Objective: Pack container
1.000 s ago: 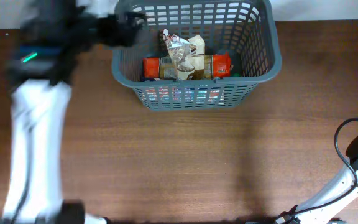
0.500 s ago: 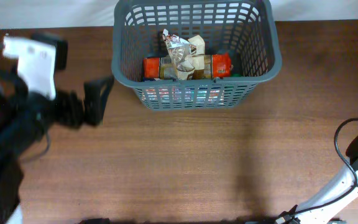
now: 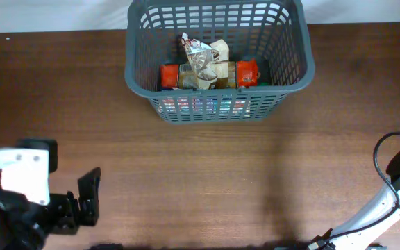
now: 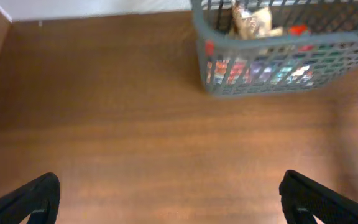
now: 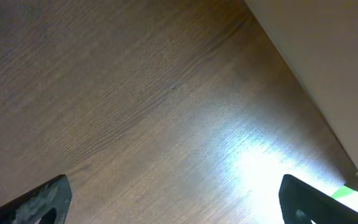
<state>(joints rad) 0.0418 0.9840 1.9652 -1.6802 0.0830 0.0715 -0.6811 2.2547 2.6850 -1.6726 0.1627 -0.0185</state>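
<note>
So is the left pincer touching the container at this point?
Apart. In the overhead view the left pincer sits at the near-left edge, with a wide stretch of table between it and the container.

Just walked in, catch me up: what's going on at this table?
Two robot arms are packing a grey container, which holds several grocery packets at the far side of the table. At this moment neither arm holds anything. The left gripper is open over bare wood, well short of the container; the right gripper is open too, over bare table.
</note>
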